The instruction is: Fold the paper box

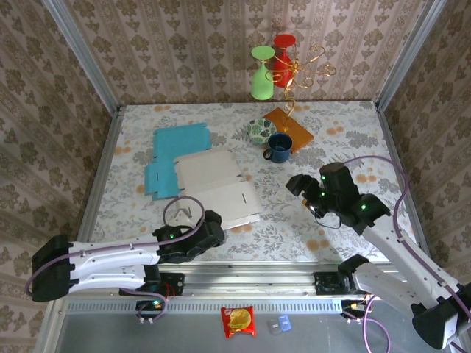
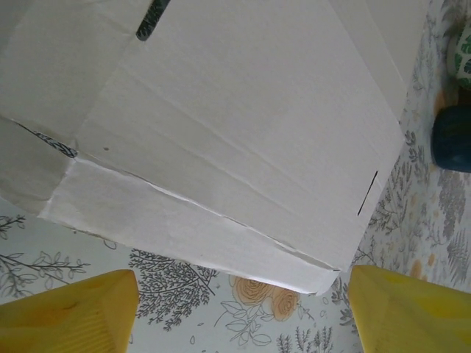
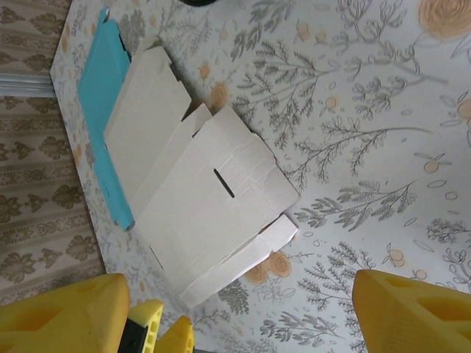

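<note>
On the flower-patterned table (image 1: 294, 235), a flat white paper box (image 1: 217, 184) lies left of centre, its far end resting partly over a teal cardboard sheet (image 1: 173, 151). Card like this looks light, fairly stiff across its panels and weak only along the creases. It would probably skate over the cloth if pushed with nothing pinning it. The free flaps at the edges, not the broad middle panel, seem the sensible places to take hold. The left gripper (image 1: 213, 226) sits just beside the box's near edge, jaws spread wide and empty. From the left wrist, the near flap (image 2: 191, 228) lies straight ahead, just beyond the yellow fingertips (image 2: 110, 294) and not touching them. The right gripper (image 1: 298, 184) hovers to the box's right, apart from it, likewise wide open and holding nothing, its camera looking across the whole blank. A narrow slot (image 3: 224, 184) marks the near panel.
</note>
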You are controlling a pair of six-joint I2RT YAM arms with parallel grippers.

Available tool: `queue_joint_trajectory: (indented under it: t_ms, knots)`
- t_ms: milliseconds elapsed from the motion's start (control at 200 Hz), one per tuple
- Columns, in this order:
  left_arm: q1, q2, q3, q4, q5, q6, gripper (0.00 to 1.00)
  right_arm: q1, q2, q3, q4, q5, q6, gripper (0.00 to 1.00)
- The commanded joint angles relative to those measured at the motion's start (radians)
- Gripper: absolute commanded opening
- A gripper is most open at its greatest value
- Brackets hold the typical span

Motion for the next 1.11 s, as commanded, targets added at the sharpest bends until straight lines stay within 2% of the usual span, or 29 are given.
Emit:
queue_joint_trajectory:
  t_ms: [0,260,540,790,950,1100]
  knots:
    - [-0.022,0.033,-0.026,0.046,-0.060,-0.213,0.75,0.008,-0.013,-0.018,0.072,-0.056,0.055,0.81]
    - [-0.026,0.085,-0.089,0.130,-0.086,-0.325,0.71,0.009,-0.004,-0.046,0.104,-0.080,0.074,0.81]
    - [-0.025,0.127,-0.162,0.284,-0.118,-0.346,0.68,0.010,0.018,-0.065,0.135,-0.095,0.089,0.81]
    - [-0.025,0.146,-0.166,0.308,-0.125,-0.363,0.68,0.011,0.026,-0.079,0.142,-0.096,0.090,0.81]
    - [-0.025,0.181,-0.187,0.382,-0.184,-0.352,0.53,0.011,0.024,-0.093,0.150,-0.102,0.091,0.80]
    - [-0.023,0.202,-0.210,0.501,-0.256,-0.277,0.40,0.011,0.019,-0.108,0.155,-0.104,0.103,0.80]
